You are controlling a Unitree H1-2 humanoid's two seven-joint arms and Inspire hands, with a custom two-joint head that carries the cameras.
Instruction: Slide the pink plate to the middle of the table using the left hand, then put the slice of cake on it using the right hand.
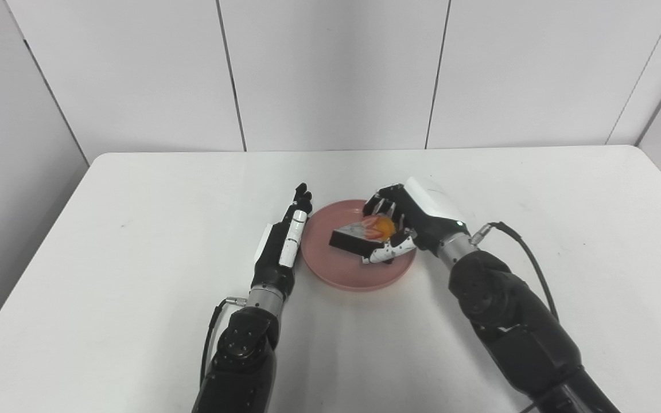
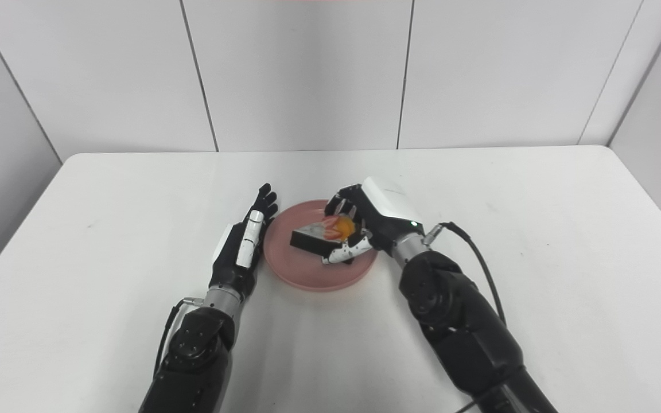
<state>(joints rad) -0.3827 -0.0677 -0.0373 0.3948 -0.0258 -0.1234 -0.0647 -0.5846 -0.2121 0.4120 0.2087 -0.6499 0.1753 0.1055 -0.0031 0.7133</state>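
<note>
the right robot hand [image 1: 408, 221] is gripping the slice of cake [image 1: 362, 235] between fingers and thumb, holding it over the pink plate [image 1: 336, 267], which is sitting near the middle of the white tabletop [image 1: 135, 229]. the left robot hand [image 1: 284, 241] is upright on its edge, fingers straight and together, against the plate's left rim, holding nothing.

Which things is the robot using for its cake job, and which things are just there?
For the job:
- pink plate
- slice of cake, over the plate
- right hand, closed on the cake
- left hand, open, beside the plate

Just there:
- white table
- wall panels
</note>
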